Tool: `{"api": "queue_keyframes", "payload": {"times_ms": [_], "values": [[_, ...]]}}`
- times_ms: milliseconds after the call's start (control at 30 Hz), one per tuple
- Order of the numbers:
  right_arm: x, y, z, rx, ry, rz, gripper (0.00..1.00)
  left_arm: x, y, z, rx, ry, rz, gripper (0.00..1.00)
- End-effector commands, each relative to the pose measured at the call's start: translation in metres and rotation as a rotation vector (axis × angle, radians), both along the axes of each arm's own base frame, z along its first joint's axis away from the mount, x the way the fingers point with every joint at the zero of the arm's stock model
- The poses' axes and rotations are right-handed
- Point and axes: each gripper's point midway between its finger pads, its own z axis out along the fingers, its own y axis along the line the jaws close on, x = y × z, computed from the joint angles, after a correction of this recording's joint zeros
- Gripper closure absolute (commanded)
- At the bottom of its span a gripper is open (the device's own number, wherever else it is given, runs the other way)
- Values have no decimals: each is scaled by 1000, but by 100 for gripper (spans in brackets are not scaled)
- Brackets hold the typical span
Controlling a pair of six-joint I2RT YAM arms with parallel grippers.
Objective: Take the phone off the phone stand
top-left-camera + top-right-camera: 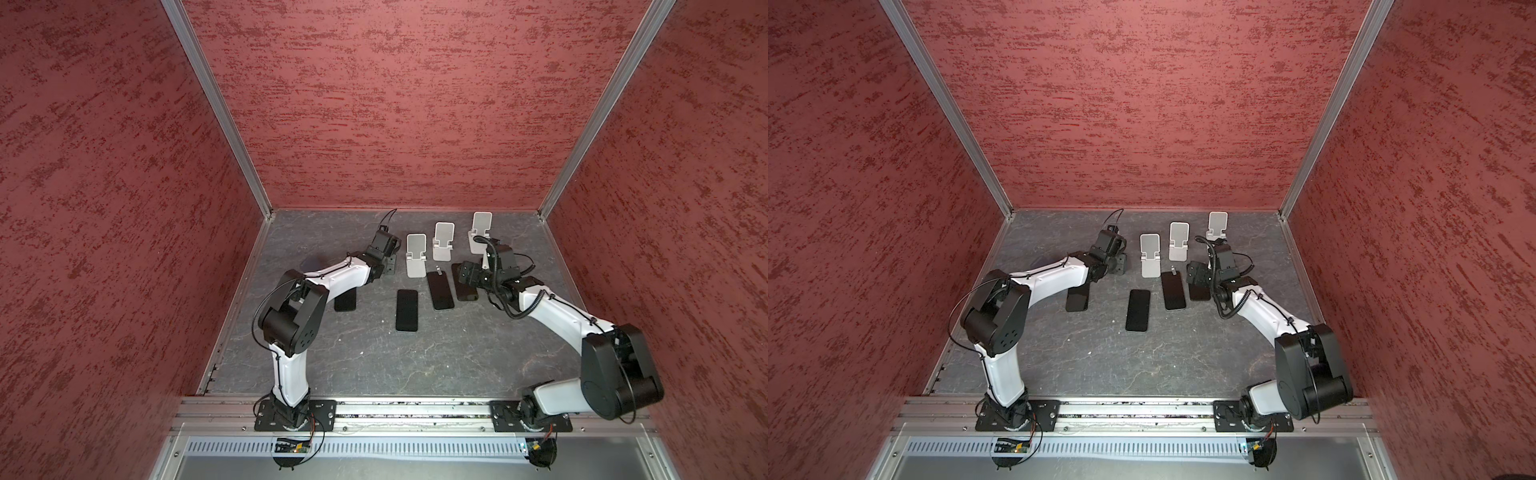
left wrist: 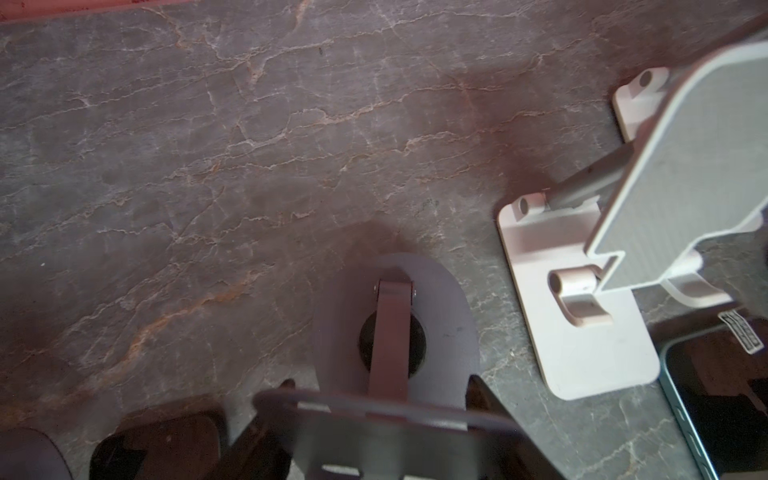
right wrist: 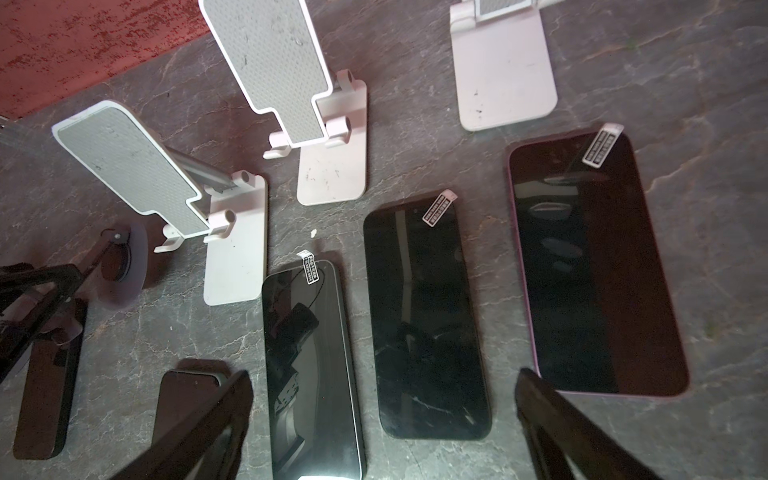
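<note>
I can read no text. Small white stickers [image 3: 439, 207] with black print sit on three phones [image 3: 428, 324], the print too fine to make out.

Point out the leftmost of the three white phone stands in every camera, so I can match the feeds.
Both top views: the white stand is leftmost in the row of three.
Left wrist: it is the nearer white stand, beside the grey round base.
Right wrist: it is the white stand closest to that grey base.
Shared landmark: the phone lying flat just before its foot, in all four views.
</note>
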Motion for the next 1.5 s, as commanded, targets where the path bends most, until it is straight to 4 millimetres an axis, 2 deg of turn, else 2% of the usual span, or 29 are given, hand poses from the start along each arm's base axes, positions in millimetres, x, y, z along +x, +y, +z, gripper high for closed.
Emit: {"api": "queue_keyframes", "payload": {"times_ms": [0, 467, 600, 700, 767, 833, 1167, 1333, 1467], "values": [[9, -4, 11, -20, -30, -15, 1, 4, 2, -4, 15, 23, 37, 38], [7, -5, 7, -24, -25, -12, 1, 5, -1, -29, 1, 100, 86, 35], [6, -5, 8, -25, -27, -12, 1, 3, -2, -29, 13, 103, 88, 31], [8, -4, 10, -24, -31, -10, 1, 2, -3, -25, 15, 96, 86, 23], [9, -4, 12, -26, -37, -10, 1, 1, -2, -20, 16, 92, 89, 15], [9, -6, 13, -35, -40, -11, 1, 1, 0, -11, 10, 74, 95, 0], [15, -14, 20, -117, -85, -8, 1, -7, 0, 41, -18, -15, 62, 0], [24, -28, 25, -202, -121, -47, 1, -24, 4, 67, -4, -74, 38, 1], [32, -46, 30, -309, -178, -100, 1, -45, 17, 77, -12, -119, 24, 0]]}}
